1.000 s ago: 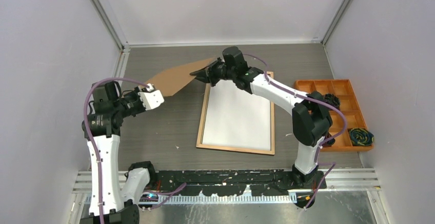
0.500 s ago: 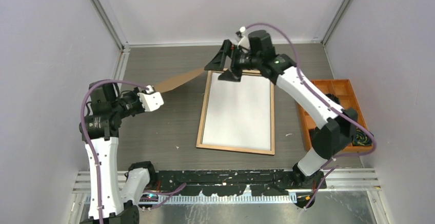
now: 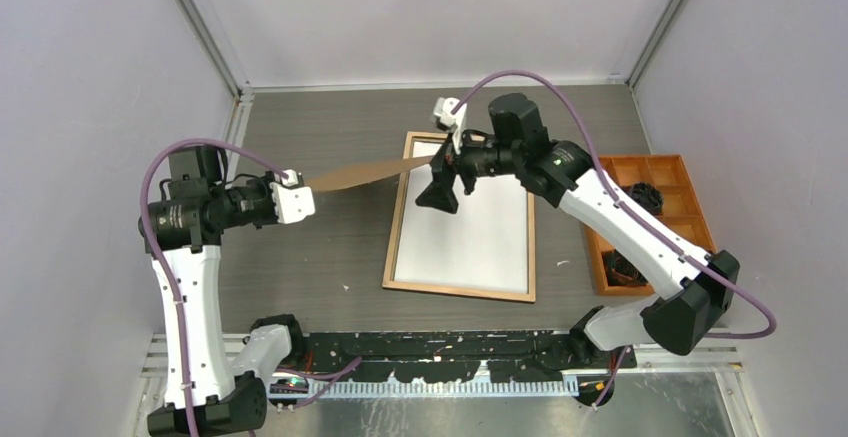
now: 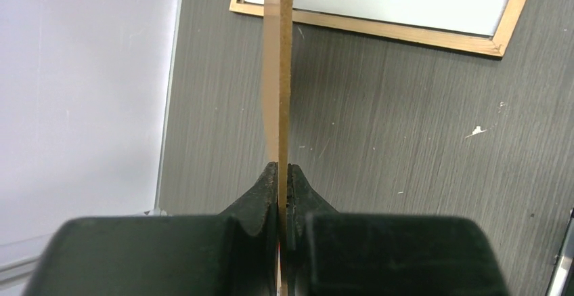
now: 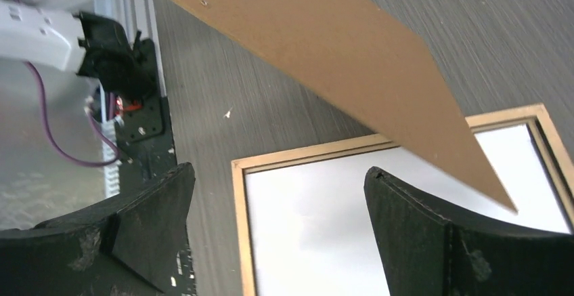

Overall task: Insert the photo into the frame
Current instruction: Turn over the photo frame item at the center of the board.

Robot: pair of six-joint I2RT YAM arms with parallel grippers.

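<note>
The frame (image 3: 392, 229) lies back up mid-table, its light wood rim showing. Inside it is the photo (image 3: 465, 232), plain white back up. My left gripper (image 3: 303, 186) is shut on the near end of a thin brown backing board (image 3: 360, 173), held in the air with its far tip over the frame's upper left corner. In the left wrist view the board (image 4: 279, 72) runs edge-on out of the closed gripper (image 4: 283, 174) toward the frame (image 4: 379, 26). My right gripper (image 3: 443, 175) hangs open above that corner, holding nothing. Its wrist view shows the board (image 5: 325, 45), frame (image 5: 240, 228) and photo (image 5: 318, 242) beyond the open gripper (image 5: 279, 171).
An orange compartment tray (image 3: 640, 161) with dark items stands at the right, partly behind my right arm. A black rail (image 3: 450, 343) runs along the near edge. Pale walls close in the table on three sides.
My right gripper let go of the board's far end, opened wide and swung toward me over the frame. The left gripper closed fully on the board, which now hangs lower and nearly edge-on.
</note>
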